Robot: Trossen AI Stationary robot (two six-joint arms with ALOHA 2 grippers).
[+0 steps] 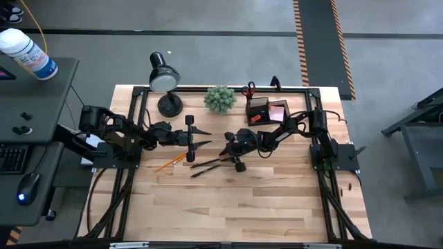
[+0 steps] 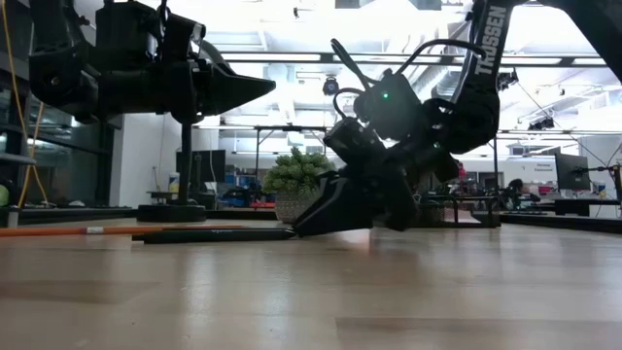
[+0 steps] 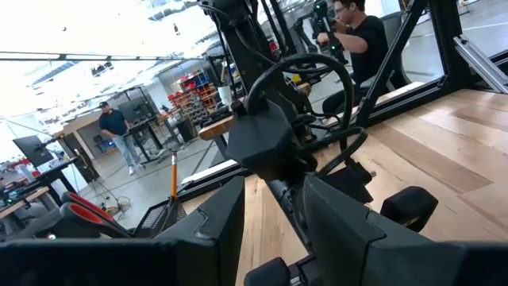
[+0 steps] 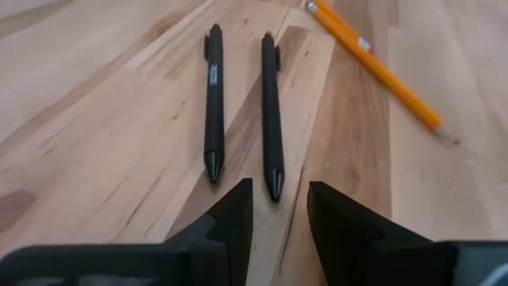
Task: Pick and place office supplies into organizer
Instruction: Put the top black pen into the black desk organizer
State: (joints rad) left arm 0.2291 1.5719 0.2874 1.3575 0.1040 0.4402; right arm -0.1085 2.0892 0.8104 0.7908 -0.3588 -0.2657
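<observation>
We find the right gripper (image 4: 278,208) low over the pale wooden table (image 4: 119,95), its two dark fingers (image 4: 230,214) spread by a narrow gap and holding nothing. Just ahead of the fingertips lie two slim black pens (image 4: 272,111), side by side and apart; the nearer tip of one sits almost in line with the gap, the other just outside one finger. In our judgement, the step in hand is taking the in-line pen: the fingers should straddle it alone, keep clear of its neighbour, and close only once low enough. Beyond the pens an orange pencil (image 4: 373,63) lies slantwise. Farther off, the small black boxy organizer (image 1: 266,111) stands behind the right arm, well apart. The left gripper (image 1: 201,136) waits beside, fingers parted and empty.
</observation>
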